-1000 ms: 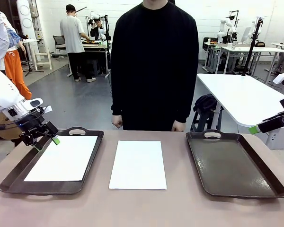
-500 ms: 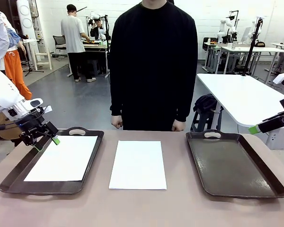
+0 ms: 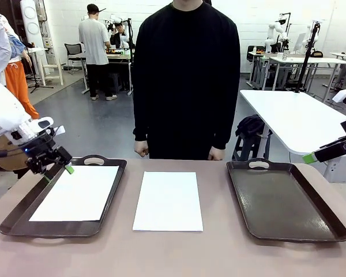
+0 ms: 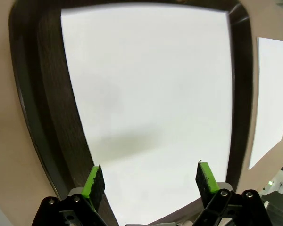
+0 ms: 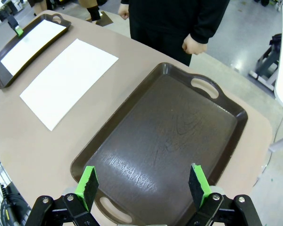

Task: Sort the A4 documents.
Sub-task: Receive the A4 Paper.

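One white A4 sheet (image 3: 74, 192) lies flat in the left dark brown tray (image 3: 19, 214); a second sheet (image 3: 168, 200) lies on the table's middle. My left gripper (image 3: 56, 172) hovers open over that tray's far left rim, holding nothing. In the left wrist view its green pads (image 4: 94, 181) stand wide apart above the sheet (image 4: 151, 103) in the tray (image 4: 45, 117). My right gripper (image 5: 144, 183) is open above the bare right tray (image 5: 170, 141), off the table's right edge in the front view (image 3: 312, 157). The middle sheet (image 5: 68, 80) also shows in the right wrist view.
A person in black stands at the far side with both hands (image 3: 142, 149) down by the table edge. The right tray (image 3: 285, 202) holds nothing. Bare brown tabletop (image 3: 179, 254) runs along the front edge.
My left gripper has risen slightly and hardly shifted sideways. The sheets, trays and right arm have stayed put.
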You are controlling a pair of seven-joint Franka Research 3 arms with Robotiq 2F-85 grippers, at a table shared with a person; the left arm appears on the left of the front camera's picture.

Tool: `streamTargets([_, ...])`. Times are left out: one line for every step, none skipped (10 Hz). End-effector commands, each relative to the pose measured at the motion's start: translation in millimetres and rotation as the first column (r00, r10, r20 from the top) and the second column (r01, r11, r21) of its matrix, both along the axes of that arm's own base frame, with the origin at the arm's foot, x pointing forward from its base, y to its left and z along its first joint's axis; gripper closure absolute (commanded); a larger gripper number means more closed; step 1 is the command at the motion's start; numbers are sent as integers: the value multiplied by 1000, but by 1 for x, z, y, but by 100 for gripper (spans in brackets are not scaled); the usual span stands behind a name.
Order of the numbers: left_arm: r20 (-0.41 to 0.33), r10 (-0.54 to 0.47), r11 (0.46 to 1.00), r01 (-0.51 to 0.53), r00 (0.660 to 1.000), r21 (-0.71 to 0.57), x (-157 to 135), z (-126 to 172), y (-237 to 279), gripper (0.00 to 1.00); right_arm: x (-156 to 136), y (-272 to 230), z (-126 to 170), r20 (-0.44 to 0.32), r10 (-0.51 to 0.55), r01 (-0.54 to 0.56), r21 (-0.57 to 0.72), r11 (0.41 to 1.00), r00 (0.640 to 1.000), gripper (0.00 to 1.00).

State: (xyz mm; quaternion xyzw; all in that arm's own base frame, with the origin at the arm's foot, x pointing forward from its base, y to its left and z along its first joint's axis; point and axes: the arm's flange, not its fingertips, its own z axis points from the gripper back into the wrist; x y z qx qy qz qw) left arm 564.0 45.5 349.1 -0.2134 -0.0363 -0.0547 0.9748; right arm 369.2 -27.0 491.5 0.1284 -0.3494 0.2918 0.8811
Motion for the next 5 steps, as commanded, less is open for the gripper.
streamTargets([257, -109, 987, 74, 960, 143, -23, 76, -41, 0, 0, 0, -1, -2, 4, -4, 10, 1000, 1000, 0])
streamTargets([342, -116, 988, 74, 932, 135, -38, 96, -50, 0, 0, 0, -1, -2, 4, -4, 10, 1000, 1000, 0])
streamTargets([415, -125, 991, 97, 901, 88, -56, 112, -55, 0, 0, 0, -1, -2, 4, -4, 10, 1000, 1000, 0])
streamTargets([486, -141, 990, 133, 863, 51, -73, 130, -55, 0, 0, 0, -1, -2, 4, -4, 10, 1000, 1000, 0])
streamTargets([558, -165, 985, 165, 813, 51, -85, 143, -53, 0, 0, 0, -1, -2, 4, -4, 10, 1000, 1000, 0])
